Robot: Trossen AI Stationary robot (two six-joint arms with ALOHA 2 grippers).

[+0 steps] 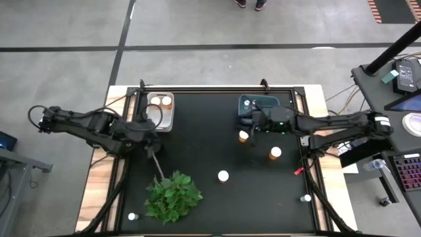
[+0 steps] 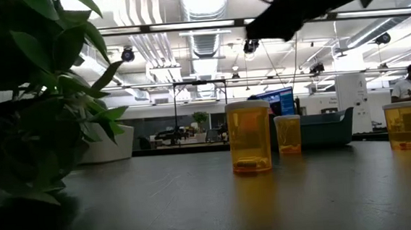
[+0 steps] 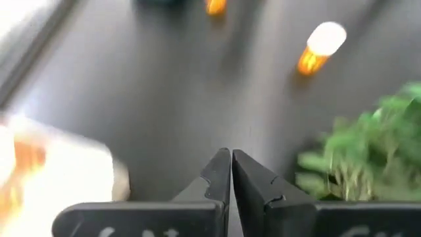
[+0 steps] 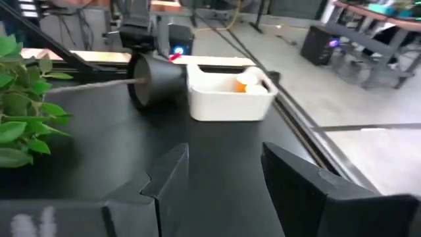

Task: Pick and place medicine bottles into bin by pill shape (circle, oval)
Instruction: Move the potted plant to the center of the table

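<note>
Left pincer is pressed together with nothing in it, just beside the white bin. Right pincer is spread, empty, beside an amber medicine bottle near the tabletop's far edge.

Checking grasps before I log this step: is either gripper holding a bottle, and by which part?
Neither. The left gripper is shut on nothing beside the white bin; the right gripper is open and empty near the blue bin.
</note>
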